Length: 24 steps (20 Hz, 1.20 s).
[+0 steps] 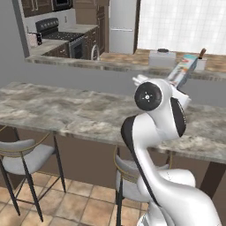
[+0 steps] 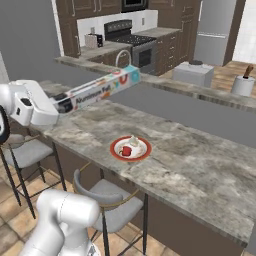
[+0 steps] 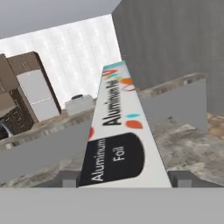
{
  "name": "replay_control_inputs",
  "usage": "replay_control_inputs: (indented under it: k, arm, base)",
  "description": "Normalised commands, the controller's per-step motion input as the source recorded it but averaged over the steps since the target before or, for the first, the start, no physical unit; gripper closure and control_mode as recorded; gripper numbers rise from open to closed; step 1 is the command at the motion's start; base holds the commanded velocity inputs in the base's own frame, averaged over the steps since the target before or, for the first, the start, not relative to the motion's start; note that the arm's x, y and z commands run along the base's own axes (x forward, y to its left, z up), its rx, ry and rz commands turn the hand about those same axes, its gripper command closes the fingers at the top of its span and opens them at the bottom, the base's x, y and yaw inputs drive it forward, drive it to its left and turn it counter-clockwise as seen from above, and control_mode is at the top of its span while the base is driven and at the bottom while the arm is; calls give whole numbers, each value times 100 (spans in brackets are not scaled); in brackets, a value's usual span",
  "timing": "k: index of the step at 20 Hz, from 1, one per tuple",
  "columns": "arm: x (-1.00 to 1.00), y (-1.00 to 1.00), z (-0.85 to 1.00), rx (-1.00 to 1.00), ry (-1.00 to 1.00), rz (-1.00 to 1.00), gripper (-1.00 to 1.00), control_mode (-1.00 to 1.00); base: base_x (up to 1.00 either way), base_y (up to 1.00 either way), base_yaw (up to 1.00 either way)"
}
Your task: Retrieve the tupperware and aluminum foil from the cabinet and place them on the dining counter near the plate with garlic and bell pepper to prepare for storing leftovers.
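- Marbled grey stone surface (image 2: 200,165) carries the red-rimmed plate (image 2: 131,148); the tupperware isn't visible beside it.
- The tool (image 2: 64,104) pinches the aluminum foil box (image 2: 102,88) by one end, held in the air above the surface at about ten o'clock from the plate.
- Risk: gripped at its end, the long box could pivot or slip in the jaws.
- Risk: lowering carelessly, its far end may sweep the plate and its food.

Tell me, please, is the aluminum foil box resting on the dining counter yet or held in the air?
In the air: the end effector grips one end of the aluminum foil box, which juts out above the dining counter, left of the plate.
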Motion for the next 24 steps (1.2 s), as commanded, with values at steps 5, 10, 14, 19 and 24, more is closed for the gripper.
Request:
replay_control_inputs:
  k: [5, 10, 14, 19, 24]
  arm:
    - [52, 6, -13, 0, 0, -6, 100, -100]
    - [68, 6, -48, 0, 13, 12, 100, -100]
    - [73, 11, -76, 0, 28, 18, 100, -100]
    - [71, 24, -96, 0, 23, 18, 100, -100]
    - [76, 33, -82, 0, 7, 12, 100, -100]
  base:
    - [0, 0, 0]
    - [0, 0, 0]
    - [0, 0, 0]
    - [0, 0, 0]
    - [0, 0, 0]
